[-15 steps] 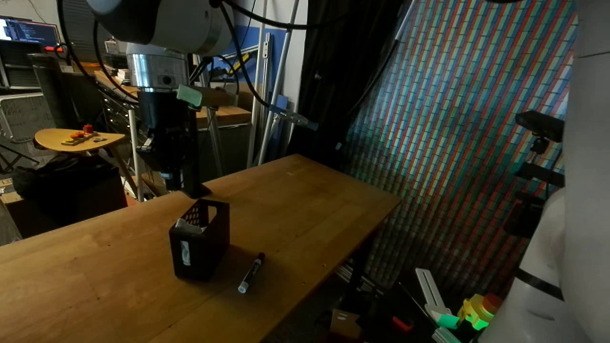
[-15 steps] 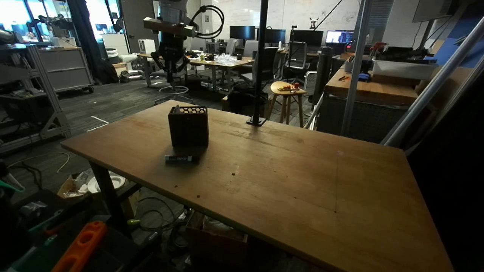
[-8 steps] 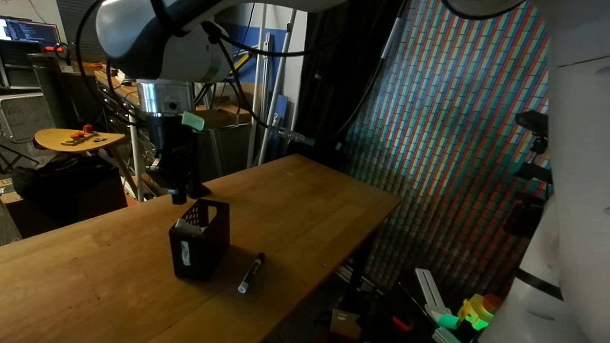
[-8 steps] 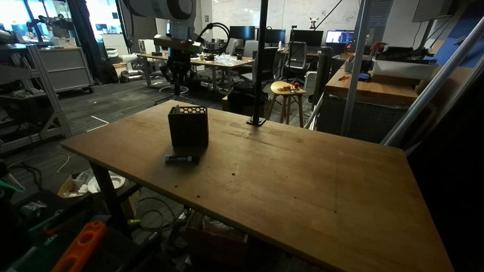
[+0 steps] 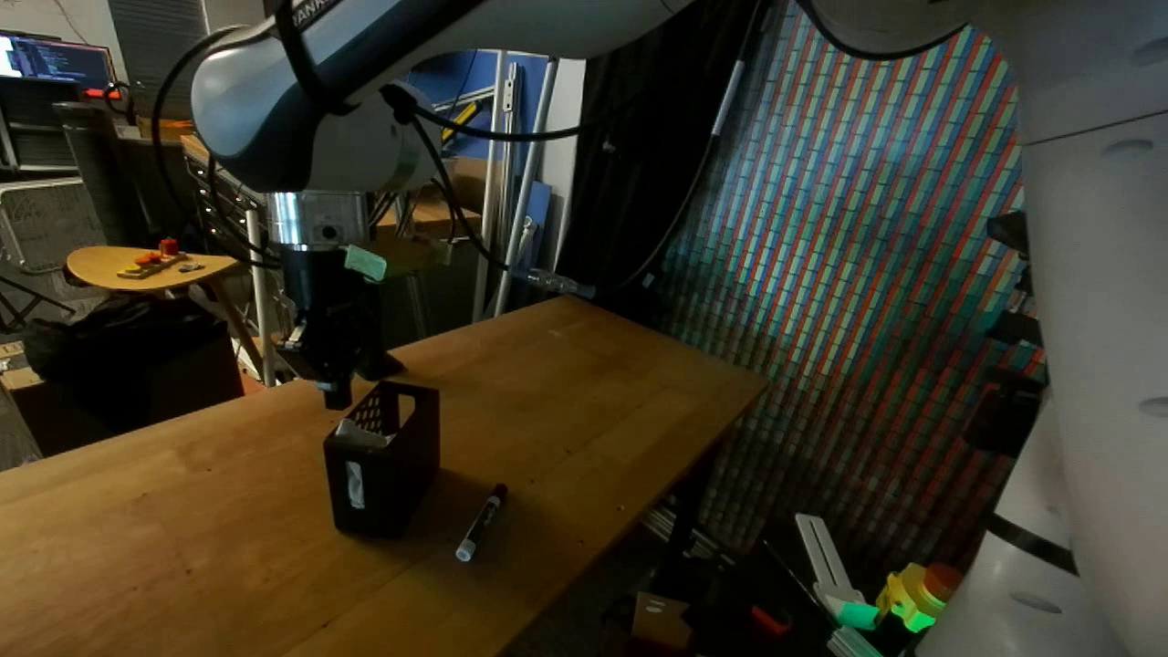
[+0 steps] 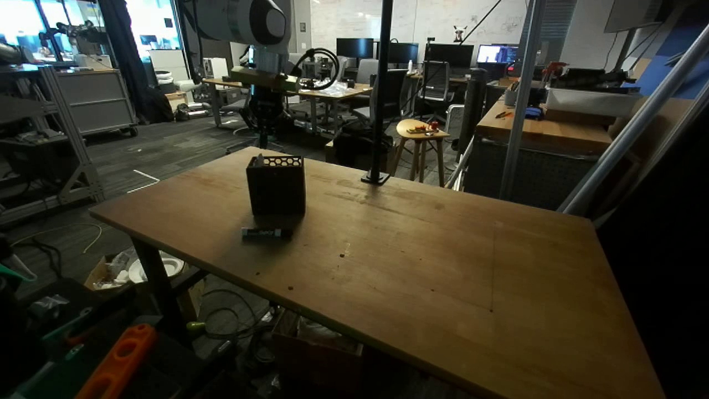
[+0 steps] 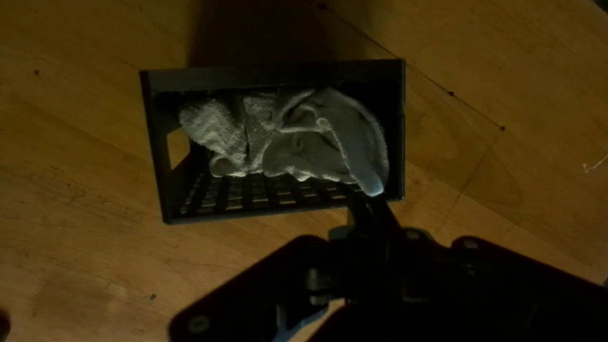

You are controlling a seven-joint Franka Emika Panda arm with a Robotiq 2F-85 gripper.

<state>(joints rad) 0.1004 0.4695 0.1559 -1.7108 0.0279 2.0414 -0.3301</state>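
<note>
My gripper [image 5: 337, 400] is shut with nothing held, pointing down just above the far side of a black basket [image 5: 388, 484]. In the wrist view its fingertips [image 7: 365, 205] overlap the basket's rim, near the tip of a crumpled grey-white cloth [image 7: 327, 137] lying inside. The exterior view shows a gap between the fingers and that cloth [image 5: 363, 433]. Upright on the wooden table stands the basket [image 6: 276, 185], with perforated sides. A dark-capped marker [image 5: 481, 523] lies beside it, also visible in the other angle as a dark marker [image 6: 266, 233].
The wooden table [image 5: 584, 392] has a black post [image 6: 376, 111] fixed at its edge, close behind the basket. Beyond the table are a small stool [image 5: 151, 265] and a black bag [image 5: 128, 356]. A dark curtain [image 5: 657, 164] hangs past the far end.
My gripper has come down toward the basket, staying shut. The basket, the cloth and the marker have not moved.
</note>
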